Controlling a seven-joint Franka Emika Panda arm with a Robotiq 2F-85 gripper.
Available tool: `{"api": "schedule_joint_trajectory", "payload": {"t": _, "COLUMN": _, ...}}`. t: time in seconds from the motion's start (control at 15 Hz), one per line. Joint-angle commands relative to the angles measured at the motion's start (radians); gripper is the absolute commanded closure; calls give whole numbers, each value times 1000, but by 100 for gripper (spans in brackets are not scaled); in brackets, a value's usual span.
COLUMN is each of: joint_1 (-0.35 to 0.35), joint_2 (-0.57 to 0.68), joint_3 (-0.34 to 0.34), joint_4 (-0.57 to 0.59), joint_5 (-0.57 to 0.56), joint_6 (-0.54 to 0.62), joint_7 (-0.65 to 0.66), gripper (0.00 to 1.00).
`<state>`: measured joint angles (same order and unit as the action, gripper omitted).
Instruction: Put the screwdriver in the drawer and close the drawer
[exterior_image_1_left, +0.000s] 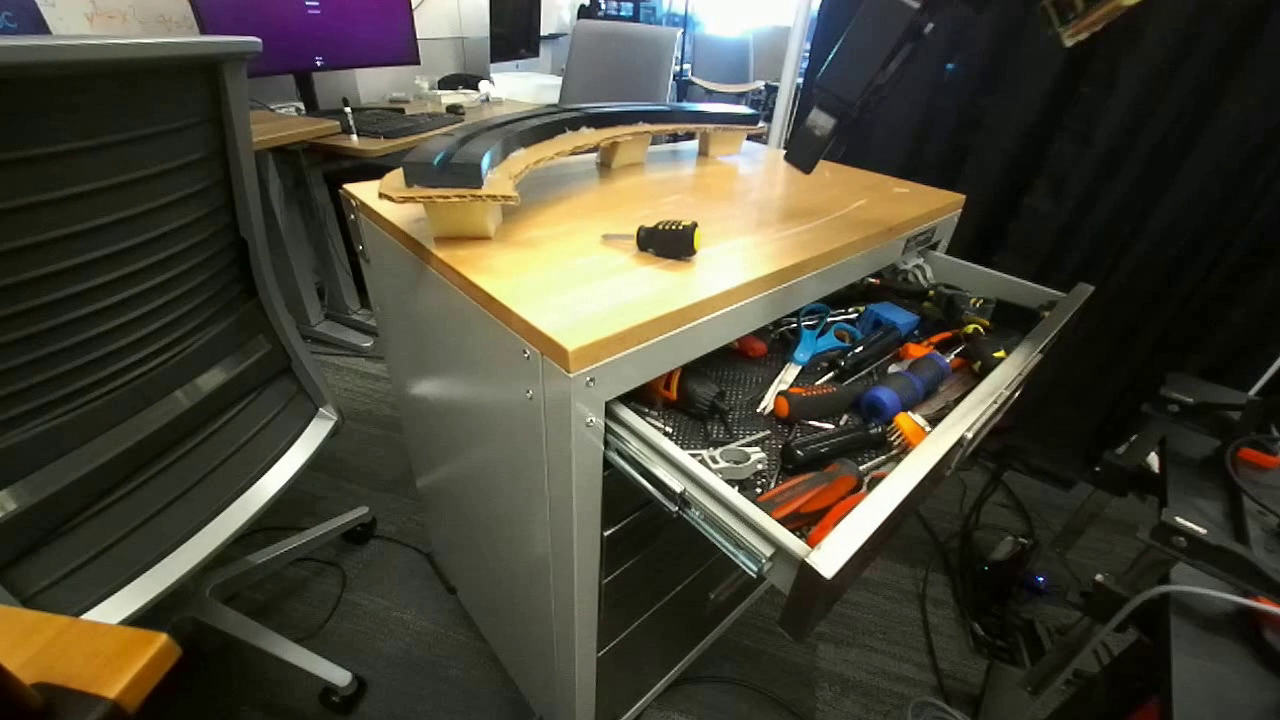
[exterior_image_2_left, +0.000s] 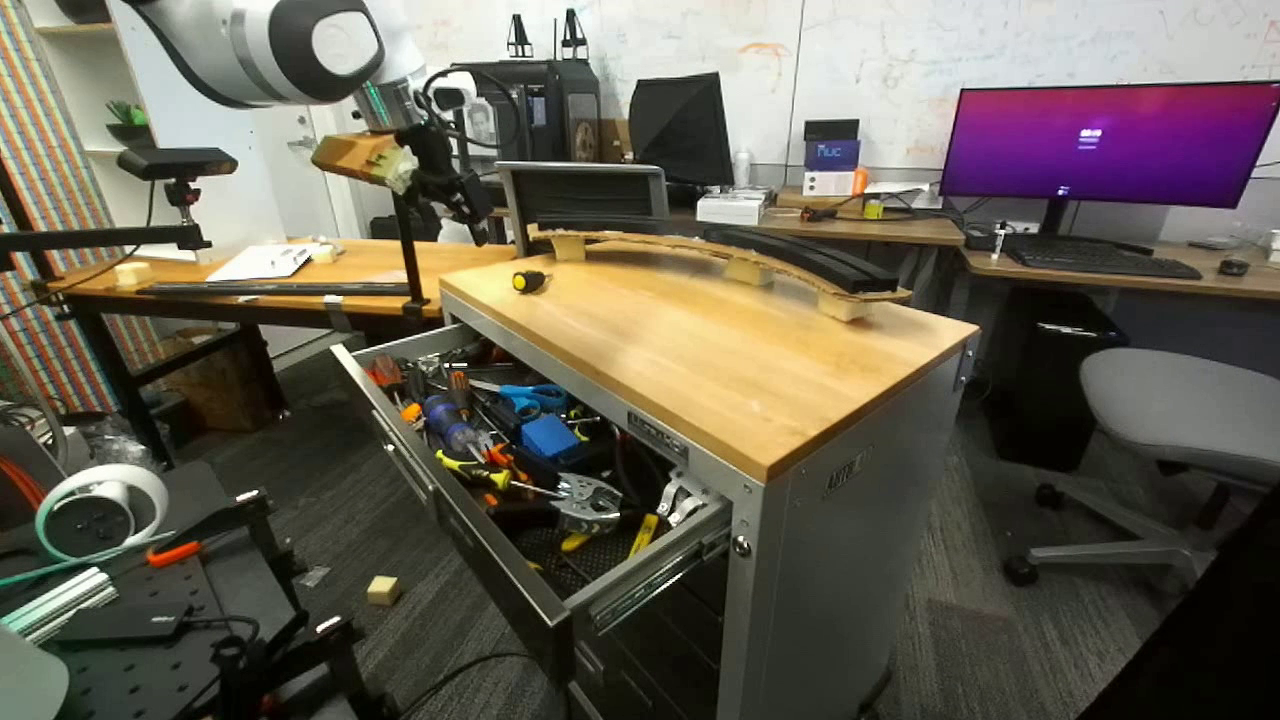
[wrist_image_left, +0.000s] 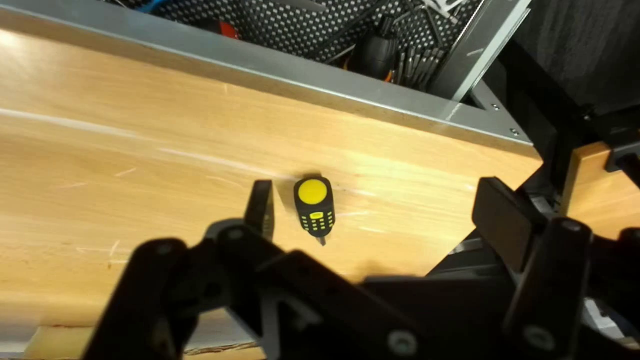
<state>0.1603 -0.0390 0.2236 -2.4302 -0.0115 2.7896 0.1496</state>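
Observation:
The screwdriver (exterior_image_1_left: 668, 239) is short and black with yellow marks, and lies on the wooden worktop. It also shows in an exterior view (exterior_image_2_left: 528, 281) and in the wrist view (wrist_image_left: 315, 206), its yellow handle end towards the drawer side. The drawer (exterior_image_1_left: 950, 440) is pulled open below the worktop edge and holds many tools; it also shows in an exterior view (exterior_image_2_left: 450, 495) and partly in the wrist view (wrist_image_left: 477, 50). My gripper (wrist_image_left: 375, 210) is open and empty above the worktop. In the wrist view the screwdriver appears between its fingers, nearer the left one. The gripper also shows in an exterior view (exterior_image_2_left: 475, 215).
A curved black piece on cardboard and foam blocks (exterior_image_2_left: 800, 265) stands along the worktop's back side. Heaped tools, with blue scissors (exterior_image_1_left: 818, 340) among them, lie in the drawer. An office chair (exterior_image_1_left: 150, 300) stands beside the cabinet. A black cart (exterior_image_2_left: 180, 600) stands before the drawer.

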Motion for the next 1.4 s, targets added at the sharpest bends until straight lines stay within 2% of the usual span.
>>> {"api": "schedule_joint_trajectory", "payload": {"t": 0.0, "joint_1": -10, "joint_2": 136, "joint_3": -11, "joint_4": 82, "joint_5": -154, "joint_6": 114, "joint_7": 129, "gripper": 0}}
{"api": "schedule_joint_trajectory", "payload": {"t": 0.33, "joint_1": 41, "joint_2": 257, "joint_3": -95, "joint_4": 181, "joint_5": -412, "joint_6": 167, "joint_7": 309, "gripper": 0}}
{"api": "schedule_joint_trajectory", "payload": {"t": 0.67, "joint_1": 120, "joint_2": 352, "joint_3": -192, "joint_4": 261, "joint_5": -585, "joint_6": 217, "joint_7": 473, "gripper": 0}}
{"api": "schedule_joint_trajectory", "payload": {"t": 0.73, "joint_1": 141, "joint_2": 368, "joint_3": -217, "joint_4": 273, "joint_5": -619, "joint_6": 224, "joint_7": 501, "gripper": 25}}
{"api": "schedule_joint_trajectory", "payload": {"t": 0.8, "joint_1": 160, "joint_2": 381, "joint_3": -239, "joint_4": 286, "joint_5": -652, "joint_6": 226, "joint_7": 527, "gripper": 27}}
{"api": "schedule_joint_trajectory", "payload": {"t": 1.2, "joint_1": 276, "joint_2": 400, "joint_3": -390, "joint_4": 325, "joint_5": -877, "joint_6": 222, "joint_7": 669, "gripper": 73}}
{"api": "schedule_joint_trajectory", "payload": {"t": 1.33, "joint_1": 273, "joint_2": 385, "joint_3": -391, "joint_4": 314, "joint_5": -880, "joint_6": 212, "joint_7": 682, "gripper": 88}}
